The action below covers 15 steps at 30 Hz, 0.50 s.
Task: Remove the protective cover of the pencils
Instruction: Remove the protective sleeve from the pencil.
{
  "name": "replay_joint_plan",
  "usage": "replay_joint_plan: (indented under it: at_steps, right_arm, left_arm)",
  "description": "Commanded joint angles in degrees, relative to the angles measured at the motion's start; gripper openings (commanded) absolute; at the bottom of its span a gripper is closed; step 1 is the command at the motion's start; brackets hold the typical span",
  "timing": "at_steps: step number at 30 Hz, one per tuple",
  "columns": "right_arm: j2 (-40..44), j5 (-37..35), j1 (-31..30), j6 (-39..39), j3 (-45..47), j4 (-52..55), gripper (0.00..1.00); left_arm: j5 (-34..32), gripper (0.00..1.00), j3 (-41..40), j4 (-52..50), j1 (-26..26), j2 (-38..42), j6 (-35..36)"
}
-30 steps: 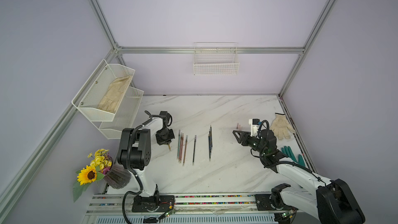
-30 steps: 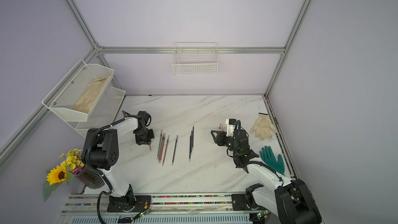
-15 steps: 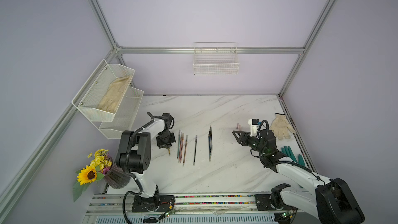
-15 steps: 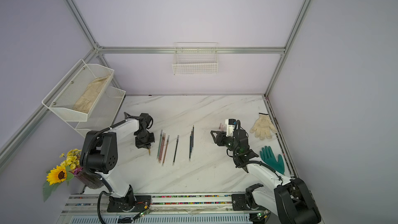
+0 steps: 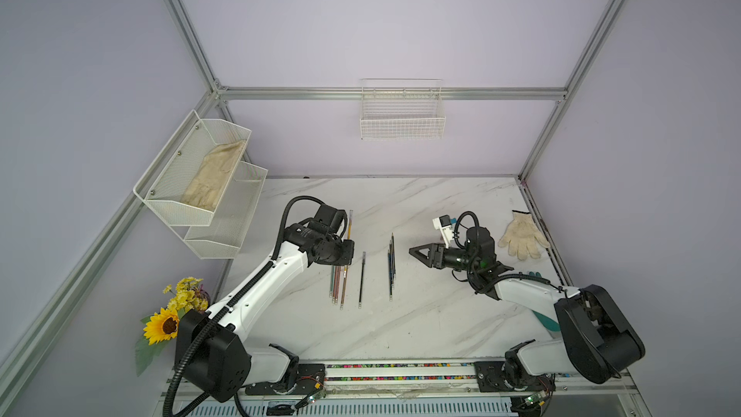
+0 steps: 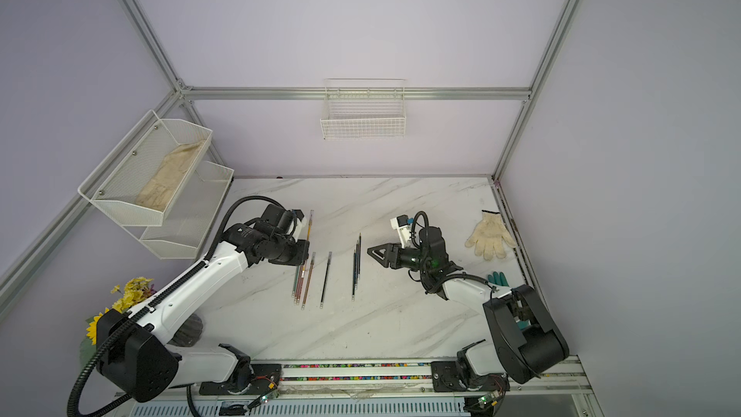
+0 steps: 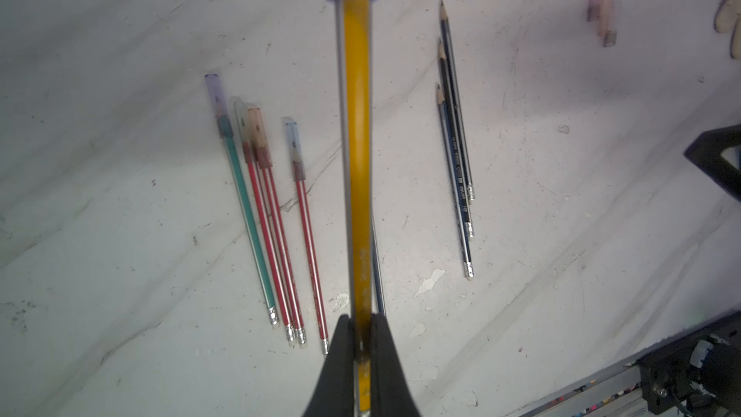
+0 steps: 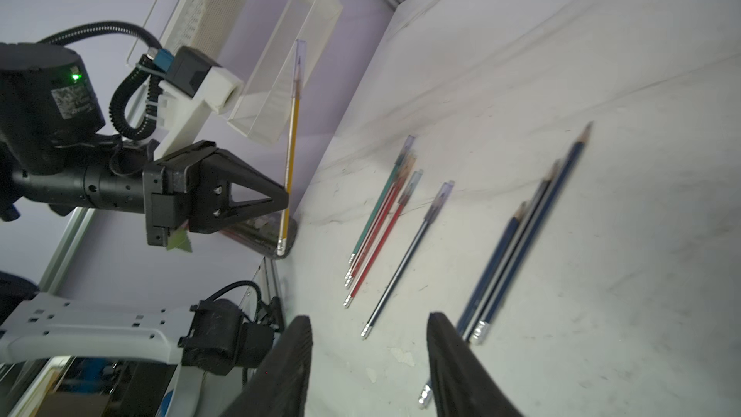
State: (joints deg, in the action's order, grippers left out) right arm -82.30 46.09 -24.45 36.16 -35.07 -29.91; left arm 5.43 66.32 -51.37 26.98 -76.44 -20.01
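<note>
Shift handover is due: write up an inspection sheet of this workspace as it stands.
Surface: marble table, scuffed, small white flecks.
Job's things: yellow pencil, capped, lifted; capped teal and red pencils clustered; dark capped pencil apart; three uncapped blue pencils.
Clutter: loose caps, white glove, teal glove.
Claws: left claw shut on the yellow pencil; right claw open, empty.
Cables: black hose arches over the left arm; no snag seen.
Surroundings: wire basket, mesh shelf holding a pale glove, sunflowers.
</note>
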Motion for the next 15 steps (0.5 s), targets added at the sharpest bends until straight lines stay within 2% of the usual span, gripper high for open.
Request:
replay_joint_plan:
  at_steps: [1, 4, 6, 15]
  right_arm:
    - [-1.55, 4.74, -5.58, 0.62, -4.88, 0.74, 0.50]
    - [-3.91, 1.84, -8.60, 2.30, -7.47, 0.15, 0.50]
    - [-5.89, 1.25, -9.66, 4.63, -8.79, -2.06, 0.49]
    - [-7.46, -4.29, -12.47, 6.96, -12.44, -3.30, 0.49]
  left_arm:
    - [3.35, 0.05, -0.72, 3.25, 4.52, 1.93, 3.44]
    - [7.31, 0.05, -1.35, 5.29, 7.91, 2.94, 4.35]
    - [7.22, 0.05, -1.41, 6.13, 9.85, 4.18, 3.78]
    - [8.71, 0.06, -2.56, 6.64, 11.12, 6.51, 3.42]
